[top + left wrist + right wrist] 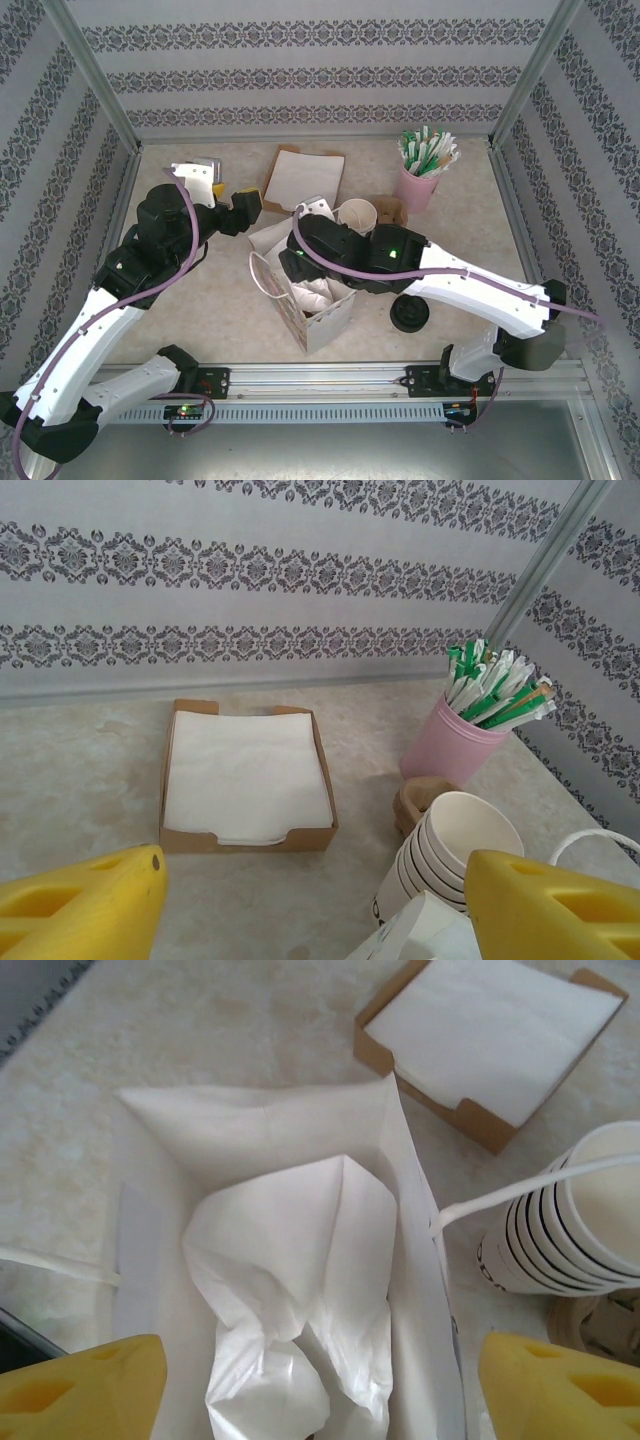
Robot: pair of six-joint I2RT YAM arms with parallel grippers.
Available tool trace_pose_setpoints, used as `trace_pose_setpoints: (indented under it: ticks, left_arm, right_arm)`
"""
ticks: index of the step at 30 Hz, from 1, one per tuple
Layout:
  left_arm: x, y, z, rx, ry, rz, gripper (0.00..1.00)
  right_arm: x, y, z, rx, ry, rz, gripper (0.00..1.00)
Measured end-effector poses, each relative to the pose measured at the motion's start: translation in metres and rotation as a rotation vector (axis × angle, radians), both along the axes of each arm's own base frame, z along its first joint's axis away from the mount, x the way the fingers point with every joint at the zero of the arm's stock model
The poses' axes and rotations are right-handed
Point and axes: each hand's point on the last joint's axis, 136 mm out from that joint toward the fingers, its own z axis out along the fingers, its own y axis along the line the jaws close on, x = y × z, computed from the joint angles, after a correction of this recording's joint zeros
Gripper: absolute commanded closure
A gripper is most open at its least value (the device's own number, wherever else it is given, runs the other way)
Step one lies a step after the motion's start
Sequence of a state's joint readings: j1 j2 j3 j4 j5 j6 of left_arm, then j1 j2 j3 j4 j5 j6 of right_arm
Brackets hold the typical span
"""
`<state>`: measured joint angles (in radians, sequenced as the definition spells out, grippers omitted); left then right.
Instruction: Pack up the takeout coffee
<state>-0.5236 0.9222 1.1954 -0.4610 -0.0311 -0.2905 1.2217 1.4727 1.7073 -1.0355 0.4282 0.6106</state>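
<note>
A white paper bag (312, 298) stands open in the middle of the table, with crumpled white paper (300, 1290) inside it. The lidded takeout coffee is hidden or out of view. My right gripper (320, 1395) hangs open just above the bag's mouth (292, 258), its yellow fingers (80, 1390) wide apart with nothing between them. My left gripper (315, 920) is open and empty too. It hovers left of the bag's far edge (240, 212) and faces the back wall.
A stack of lidless white cups (355, 213) stands behind the bag (455, 850). A brown tray of napkins (245, 775) lies at the back. A pink cup of wrapped straws (420, 178) stands at the back right. Loose black lids (410, 313) sit right of the bag.
</note>
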Motion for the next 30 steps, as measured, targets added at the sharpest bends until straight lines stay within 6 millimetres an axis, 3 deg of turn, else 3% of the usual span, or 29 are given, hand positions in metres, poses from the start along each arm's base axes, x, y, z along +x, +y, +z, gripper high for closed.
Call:
trace_pose_setpoints:
  ticks: [4, 6, 10, 14, 19, 21, 24, 26, 28, 30]
  left_arm:
    - [0.001, 0.002, 0.0, 0.016, -0.008, 0.011, 0.12]
    - [0.003, 0.006, 0.001, 0.04, -0.019, 0.028, 0.0]
    - [0.011, 0.019, 0.002, 0.107, -0.049, 0.099, 0.0]
    - [0.033, 0.046, 0.004, 0.141, -0.081, 0.222, 0.0]
    - [0.061, 0.11, -0.013, 0.136, -0.07, 0.454, 0.0]
    - [0.067, 0.13, -0.031, 0.146, -0.055, 0.533, 0.0]
    - [0.074, 0.152, -0.071, 0.17, -0.002, 0.616, 0.0]
    - [0.079, 0.162, -0.105, 0.193, 0.042, 0.658, 0.0]
    - [0.082, 0.171, -0.142, 0.225, 0.098, 0.696, 0.0]
    - [0.082, 0.179, -0.176, 0.258, 0.149, 0.725, 0.0]
  right_arm:
    - [0.001, -0.001, 0.017, 0.044, -0.04, 0.016, 0.18]
    - [0.004, -0.005, 0.031, 0.069, -0.09, 0.012, 0.18]
    - [0.012, -0.031, 0.061, 0.109, -0.26, -0.014, 0.14]
    - [0.027, -0.073, 0.088, 0.136, -0.466, -0.089, 0.11]
    - [0.074, -0.162, 0.097, 0.095, -0.651, -0.368, 0.05]
    - [0.091, -0.201, 0.085, 0.04, -0.692, -0.485, 0.03]
    - [0.117, -0.259, 0.045, -0.049, -0.689, -0.648, 0.03]
    - [0.132, -0.295, 0.008, -0.096, -0.65, -0.734, 0.03]
    - [0.141, -0.328, -0.043, -0.121, -0.588, -0.799, 0.03]
    - [0.142, -0.348, -0.087, -0.135, -0.529, -0.83, 0.03]
